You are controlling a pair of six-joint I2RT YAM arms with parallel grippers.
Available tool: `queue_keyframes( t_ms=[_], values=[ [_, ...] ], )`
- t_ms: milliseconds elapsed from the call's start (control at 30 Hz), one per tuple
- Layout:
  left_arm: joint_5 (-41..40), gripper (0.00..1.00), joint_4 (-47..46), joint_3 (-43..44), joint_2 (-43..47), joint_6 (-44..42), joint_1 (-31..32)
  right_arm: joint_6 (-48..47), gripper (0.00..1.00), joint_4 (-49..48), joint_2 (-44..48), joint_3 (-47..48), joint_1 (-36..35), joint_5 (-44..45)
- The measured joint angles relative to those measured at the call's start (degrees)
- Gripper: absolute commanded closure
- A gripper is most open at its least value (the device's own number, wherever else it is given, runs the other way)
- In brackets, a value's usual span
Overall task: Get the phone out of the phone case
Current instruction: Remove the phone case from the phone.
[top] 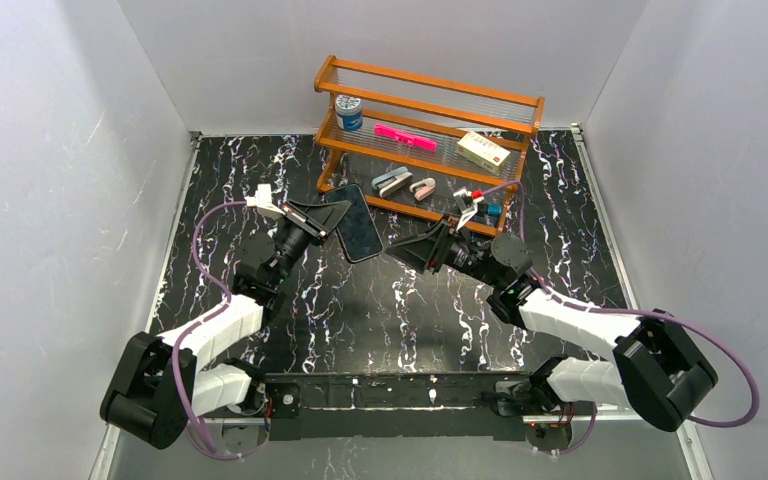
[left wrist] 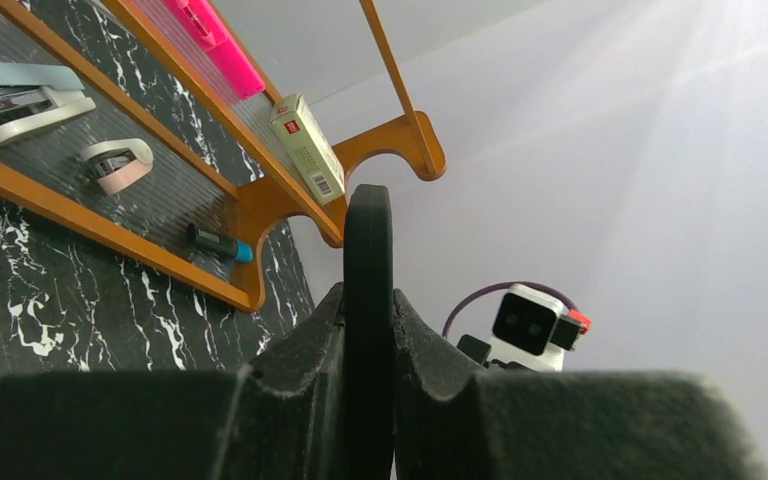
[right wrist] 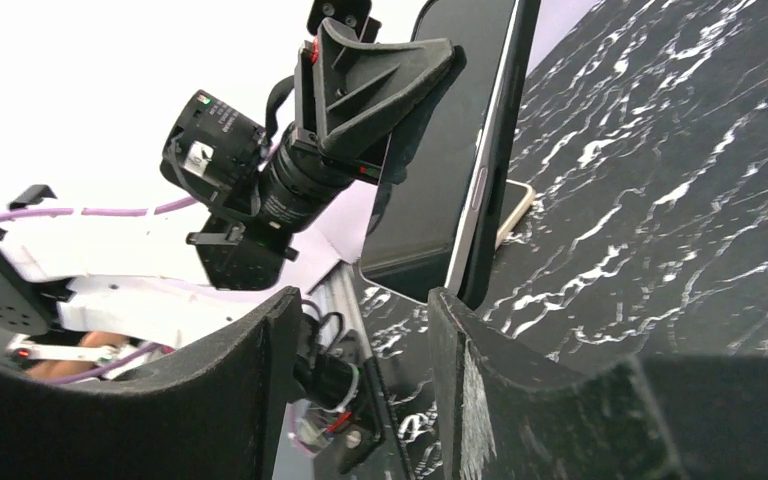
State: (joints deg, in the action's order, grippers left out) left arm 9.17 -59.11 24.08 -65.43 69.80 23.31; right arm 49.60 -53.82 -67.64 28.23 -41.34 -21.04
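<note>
The phone (top: 356, 222) has a dark screen and sits in a black case. My left gripper (top: 318, 217) is shut on its left end and holds it off the table, tilted. In the left wrist view the black case (left wrist: 368, 240) shows edge-on, clamped in my left gripper (left wrist: 368, 335). In the right wrist view the phone's screen (right wrist: 440, 150), its silver side and the case's edge (right wrist: 508, 150) face me, with the left gripper (right wrist: 380, 75) on the far end. My right gripper (top: 400, 248) is open and empty, just short of the phone's near end (right wrist: 365, 330).
A wooden rack (top: 425, 100) stands at the back with a blue-lidded jar (top: 348, 110), a pink item (top: 405, 137), a box (top: 483, 151), two staplers (top: 392, 182) and a marker (left wrist: 218, 244). Grey walls close in both sides. The table is black marble (top: 390, 320).
</note>
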Motion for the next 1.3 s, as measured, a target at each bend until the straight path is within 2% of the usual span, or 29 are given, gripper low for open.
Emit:
queue_keyframes(
  t_ms=[400, 933, 1300],
  values=[
    [0.68, 1.0, -0.04, 0.31, 0.09, 0.48, -0.13, 10.05, 0.44, -9.01, -9.49, 0.0, -0.81, -2.56],
    [1.05, 1.0, -2.25, 0.31, 0.31, 3.52, -0.22, 13.35, 0.49, -15.58, -13.11, 0.59, -0.87, -3.63],
    [-0.11, 1.0, -5.99, 0.31, -1.14, 5.03, 3.54, 13.84, 0.51, -17.97, -15.37, 3.13, -1.22, -5.11]
  ],
)
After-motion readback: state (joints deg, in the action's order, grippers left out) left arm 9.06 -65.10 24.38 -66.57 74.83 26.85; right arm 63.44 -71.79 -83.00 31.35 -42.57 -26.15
